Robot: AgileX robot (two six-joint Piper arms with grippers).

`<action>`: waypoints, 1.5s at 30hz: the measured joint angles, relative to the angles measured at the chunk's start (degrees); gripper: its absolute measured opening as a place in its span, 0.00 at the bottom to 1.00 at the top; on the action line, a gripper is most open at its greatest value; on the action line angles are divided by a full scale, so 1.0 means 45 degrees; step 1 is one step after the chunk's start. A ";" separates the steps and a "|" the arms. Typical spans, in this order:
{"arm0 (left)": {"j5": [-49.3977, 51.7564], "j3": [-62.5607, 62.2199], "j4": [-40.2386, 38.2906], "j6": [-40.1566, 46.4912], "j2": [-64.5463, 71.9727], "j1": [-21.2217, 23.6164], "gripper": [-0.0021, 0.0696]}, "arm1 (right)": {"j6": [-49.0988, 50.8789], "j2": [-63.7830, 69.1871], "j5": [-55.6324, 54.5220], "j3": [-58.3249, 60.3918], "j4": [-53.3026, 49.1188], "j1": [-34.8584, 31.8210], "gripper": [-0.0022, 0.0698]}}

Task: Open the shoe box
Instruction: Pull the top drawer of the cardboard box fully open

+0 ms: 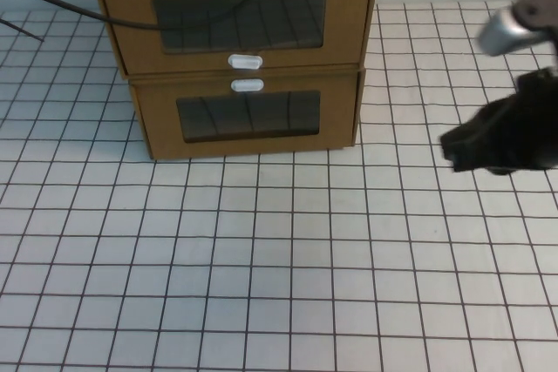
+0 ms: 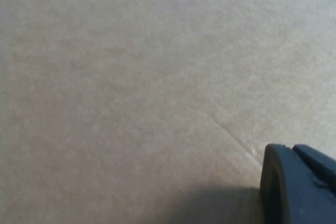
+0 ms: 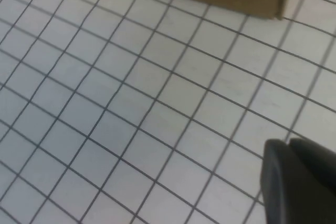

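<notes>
Grid-pattern table [image 1: 261, 302] up front has nothing on it, so not much has happened as far as I can see.

Left side first: the left gripper [image 2: 294, 182] only shows up in its own wrist view, right up against plain brown cardboard. I can't tell if it's open or shut, or whether it's actually touching. A black cable [image 1: 87, 10] runs in over the top box.

Middle-back: two stacked shoe boxes, the top box [image 1: 235, 15] and the lower box [image 1: 248, 119]. Both fronts are flush and closed, and the white pull tabs [image 1: 245, 62] are untouched. So I'd say the opening itself is all left to do.

Right side: the right gripper [image 1: 458, 150] hangs over the table, clear of the boxes, pinched fully closed and holding nothing.
</notes>
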 joint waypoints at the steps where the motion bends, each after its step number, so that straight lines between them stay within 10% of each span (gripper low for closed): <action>1: 0.0000 0.0000 0.0000 0.0000 0.0000 0.0000 0.03 | 0.0468 0.0534 0.0000 -0.0550 -0.0727 0.0745 0.01; 13: 0.0099 0.0000 0.0000 -0.0132 0.0000 0.0000 0.03 | 0.3434 0.5447 0.0226 -0.5030 -1.0370 0.6985 0.02; 24: 0.0235 0.0000 0.0000 -0.0138 0.0000 0.0000 0.03 | 0.4640 0.6747 -0.2239 -0.5142 -1.4778 0.7171 0.40; 45: 0.0294 0.0000 0.0000 -0.0138 0.0000 0.0000 0.03 | 0.6395 0.9777 -0.3829 -0.7648 -1.8759 0.6139 0.39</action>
